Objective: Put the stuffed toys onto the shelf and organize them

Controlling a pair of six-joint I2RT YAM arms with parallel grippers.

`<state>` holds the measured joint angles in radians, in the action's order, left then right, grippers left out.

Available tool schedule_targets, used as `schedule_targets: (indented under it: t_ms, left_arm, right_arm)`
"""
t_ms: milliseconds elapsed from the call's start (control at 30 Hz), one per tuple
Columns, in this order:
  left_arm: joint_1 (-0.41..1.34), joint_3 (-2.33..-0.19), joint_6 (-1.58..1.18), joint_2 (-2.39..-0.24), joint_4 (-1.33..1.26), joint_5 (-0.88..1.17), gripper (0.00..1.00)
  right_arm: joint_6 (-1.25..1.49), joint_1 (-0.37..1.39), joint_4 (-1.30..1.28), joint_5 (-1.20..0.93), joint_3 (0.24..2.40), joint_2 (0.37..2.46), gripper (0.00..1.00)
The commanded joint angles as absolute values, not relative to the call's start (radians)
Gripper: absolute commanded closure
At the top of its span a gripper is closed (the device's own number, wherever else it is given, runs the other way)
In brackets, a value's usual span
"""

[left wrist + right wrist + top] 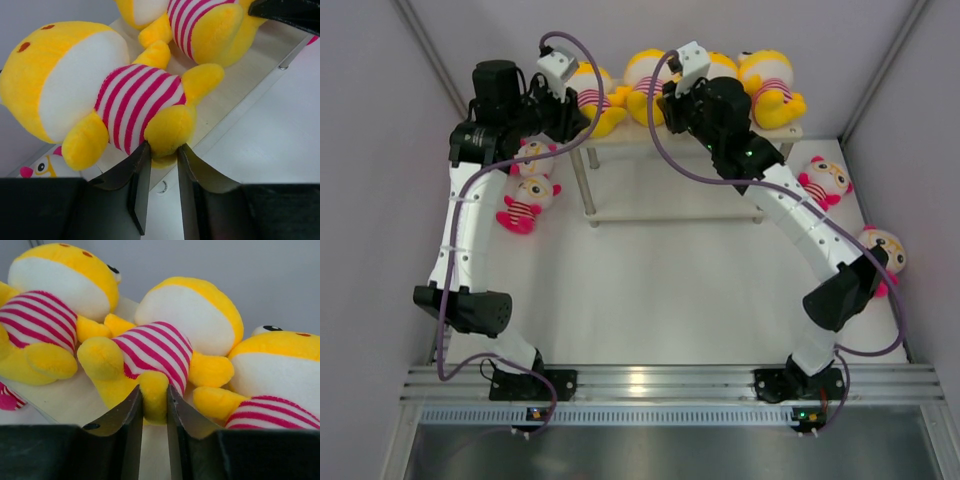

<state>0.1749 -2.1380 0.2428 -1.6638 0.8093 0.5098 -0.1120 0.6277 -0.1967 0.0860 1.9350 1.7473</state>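
Several yellow dolls in striped shirts lie in a row on the top board of the shelf (620,135). My left gripper (578,108) is shut on a leg of the leftmost yellow doll (598,92); in the left wrist view the fingers (163,150) pinch the foot of that doll (135,100) at the board's front edge (225,100). My right gripper (672,95) is shut on a leg of a middle yellow doll (645,72); in the right wrist view the fingers (154,397) clamp the leg of this doll (160,350). Other yellow dolls (50,305) (280,375) lie on either side.
Two pink-limbed dolls (532,158) (525,203) lie on the table left of the shelf, under my left arm. Two more (825,180) (885,250) lie at the right beside my right arm. The shelf's lower board (670,212) shows in front. Walls close in on both sides.
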Motion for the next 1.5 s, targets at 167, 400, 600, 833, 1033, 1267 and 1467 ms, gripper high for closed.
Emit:
schedule_targets:
  t_ms: [167, 400, 600, 833, 1033, 1267, 1467]
  left_arm:
    - [0.176, -2.085, 0.423, -1.603, 0.755, 0.569, 1.0]
    - [0.158, -2.049, 0.528, -1.583, 0.756, 0.736, 1.0]
    - [0.106, -2.054, 0.528, -1.592, 0.755, 0.818, 1.0]
    - [0.068, -2.028, 0.557, -1.601, 0.755, 0.854, 1.0]
    - [0.023, -2.048, 0.555, -1.643, 0.755, 0.868, 1.0]
    - [0.023, -2.083, 0.537, -1.683, 0.75, 0.874, 1.0]
    - [0.023, -2.098, 0.505, -1.678, 0.741, 0.877, 0.91]
  right_arm:
    - [-0.169, 0.592, -0.175, -0.04, 1.896, 1.645, 0.82]
    - [-0.176, 0.58, -0.189, -0.04, 1.893, 1.618, 0.84]
    - [-0.175, 0.571, -0.19, -0.049, 1.879, 1.598, 0.81]
    - [-0.175, 0.571, -0.196, -0.063, 1.879, 1.603, 0.67]
    - [-0.166, 0.572, -0.195, -0.078, 1.884, 1.609, 0.66]
    - [-0.16, 0.572, -0.206, -0.078, 1.887, 1.62, 0.59]
    - [-0.172, 0.572, -0.239, -0.098, 1.919, 1.595, 0.43]
